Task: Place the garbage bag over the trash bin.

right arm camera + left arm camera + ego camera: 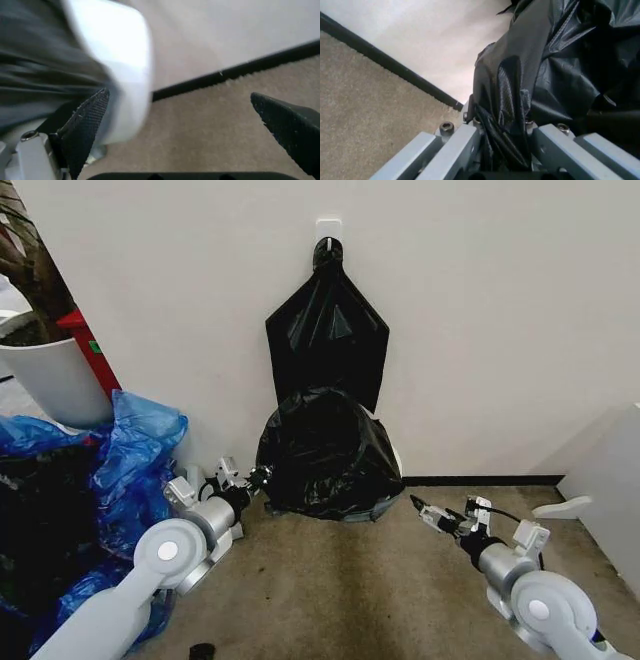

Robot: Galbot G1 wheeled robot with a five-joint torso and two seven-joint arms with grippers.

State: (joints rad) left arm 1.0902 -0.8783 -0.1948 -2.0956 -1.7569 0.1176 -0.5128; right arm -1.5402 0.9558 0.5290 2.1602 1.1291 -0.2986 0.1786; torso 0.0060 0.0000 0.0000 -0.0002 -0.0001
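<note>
The garbage bag (328, 445) drapes over the trash bin (396, 461) at the foot of the wall, another bag hung on a wall hook (328, 232). The left gripper (258, 476) pinches the bag's left edge; the right gripper (417, 505) hovers just right of the bin, jaws wide apart.

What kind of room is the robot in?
Probably a corner of an office or home: short carpet, a plain white wall with a hook holding a black bag, and a potted plant beside blue plastic bags.

Glossy crinkled plastic garbage bag (325, 445); smooth white plastic trash bin (122, 71).
</note>
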